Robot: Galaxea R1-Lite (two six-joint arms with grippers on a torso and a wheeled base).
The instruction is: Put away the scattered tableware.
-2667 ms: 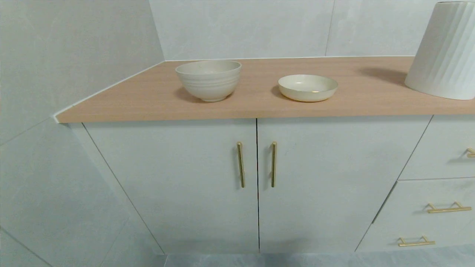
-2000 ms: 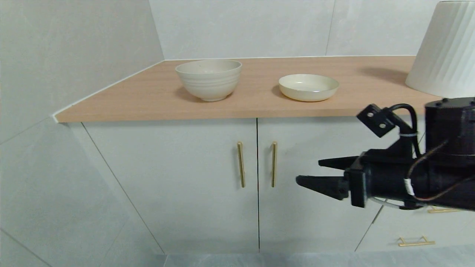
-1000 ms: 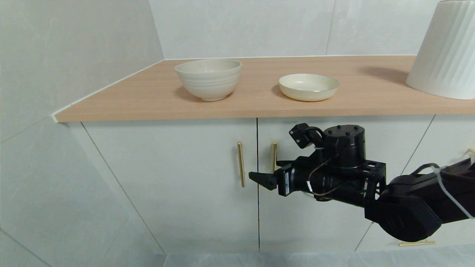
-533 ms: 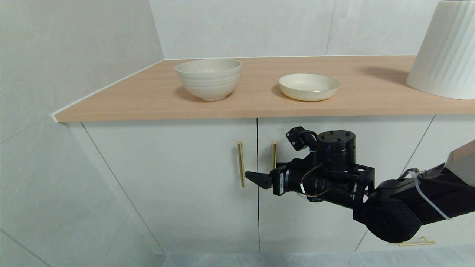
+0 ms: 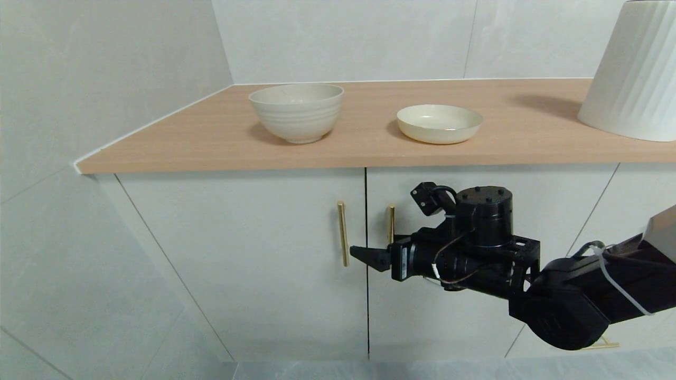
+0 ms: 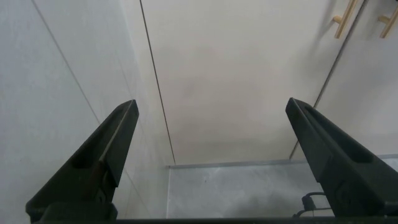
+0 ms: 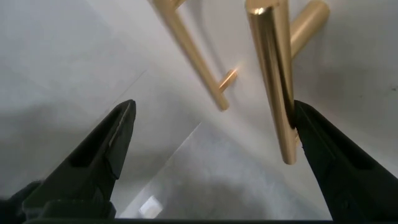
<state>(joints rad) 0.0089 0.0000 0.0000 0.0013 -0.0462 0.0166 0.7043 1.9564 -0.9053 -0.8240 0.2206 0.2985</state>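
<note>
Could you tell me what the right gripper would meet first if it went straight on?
Probably the right cabinet door, beside the seam. The right gripper is open around that door's handle, which sits well off-centre in the gap, so it might clip the handle first; depth is hard to judge.

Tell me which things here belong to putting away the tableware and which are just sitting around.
For the job: bowl, shallow dish, right door handle, right gripper open at that handle.
Just sitting there: white ribbed container, drawers.
</note>
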